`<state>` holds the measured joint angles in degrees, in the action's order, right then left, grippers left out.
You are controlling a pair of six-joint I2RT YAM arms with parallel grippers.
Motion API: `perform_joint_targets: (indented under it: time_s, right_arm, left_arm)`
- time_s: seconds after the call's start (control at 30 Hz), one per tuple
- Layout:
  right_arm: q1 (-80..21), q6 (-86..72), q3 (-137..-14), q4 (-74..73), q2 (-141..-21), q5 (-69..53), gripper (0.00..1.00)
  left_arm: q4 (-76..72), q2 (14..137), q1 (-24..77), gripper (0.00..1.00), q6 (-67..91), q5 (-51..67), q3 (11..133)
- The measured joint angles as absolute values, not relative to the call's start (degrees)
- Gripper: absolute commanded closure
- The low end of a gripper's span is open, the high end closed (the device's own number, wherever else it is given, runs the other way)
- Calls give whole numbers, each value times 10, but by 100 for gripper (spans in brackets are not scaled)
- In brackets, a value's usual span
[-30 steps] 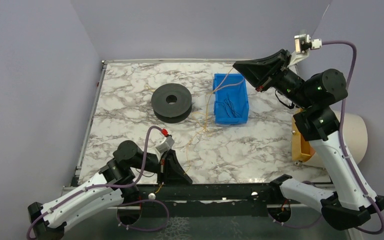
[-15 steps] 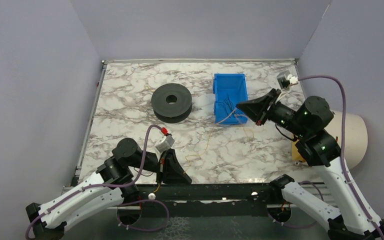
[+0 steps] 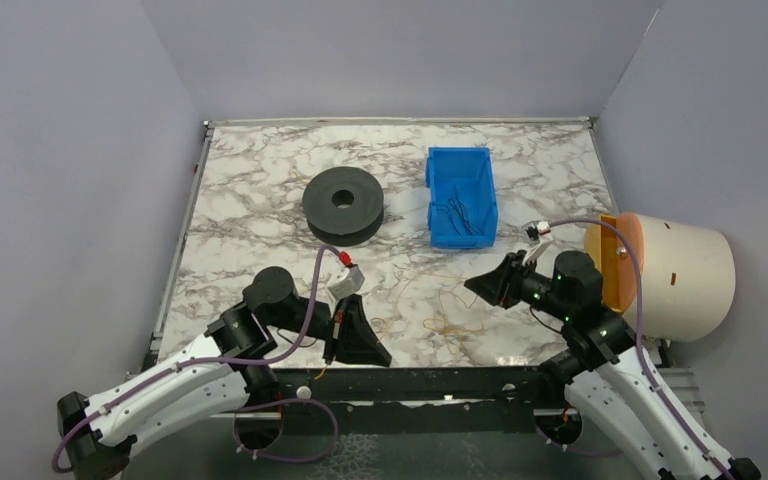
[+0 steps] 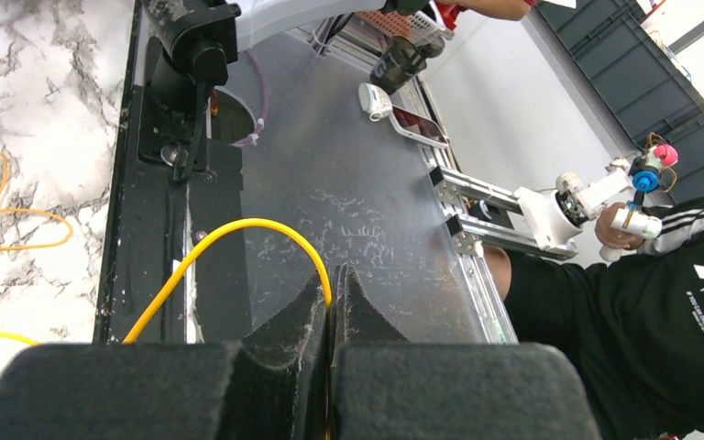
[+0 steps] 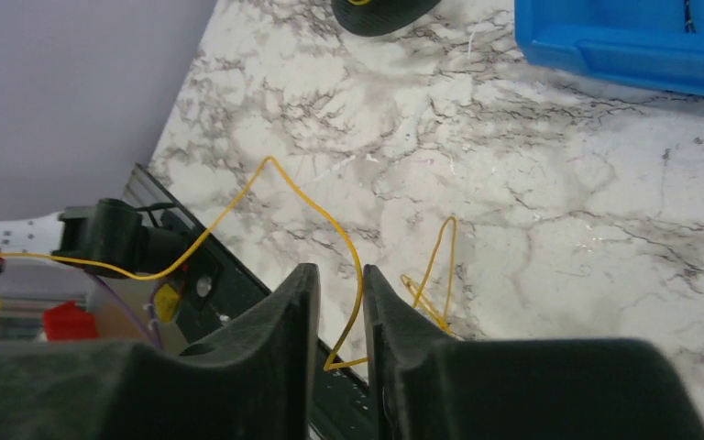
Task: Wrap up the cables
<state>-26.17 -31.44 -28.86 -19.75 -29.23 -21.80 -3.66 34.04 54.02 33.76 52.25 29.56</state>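
Left claw (image 4: 333,275) shut tight on the yellow cable (image 4: 238,227), just past the near edge of the tabletop (image 3: 250,190).

Right claw (image 5: 339,275) is low over the near-right area, its fingers parted only a sliver. The cable runs through the gap, which looks more like a guide than a hold, so the line could slide while the left end stays anchored. Slack lies in loose loops near the near edge, between the two claws. The black spool (image 3: 343,205) sits left of centre, well apart from both, with the blue bin (image 3: 461,195) to its right. I judge winding not yet begun.
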Motion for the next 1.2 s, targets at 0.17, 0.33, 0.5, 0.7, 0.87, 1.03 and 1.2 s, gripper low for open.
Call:
perform_joint_targets:
  time_s: [0.17, 0.33, 0.5, 0.7, 0.87, 1.03, 1.2]
  right_arm:
    - [-262, -322, -285, -189, -265, -228, 46]
    - [-262, -306, -286, -190, -262, -251, 39]
    - [-262, -274, -314, -193, -255, -282, 35]
    - [-262, -229, -371, -171, -262, -349, 35]
    - [-262, -209, -389, -113, -300, -442, 36]
    - [-262, -205, -382, -23, -338, -548, 38]
    - [-263, -190, -358, 84, -364, -635, 37]
  left_arm:
    - [-36, 348, 540, 100, 338, 522, 296]
    - [-34, 357, 540, 100, 338, 520, 296]
    - [-9, 375, 540, 100, 330, 504, 300]
    - [36, 403, 540, 100, 314, 481, 329]
    - [66, 414, 540, 100, 306, 470, 347]
    - [88, 414, 540, 100, 305, 465, 354]
    - [97, 414, 540, 100, 306, 465, 354]
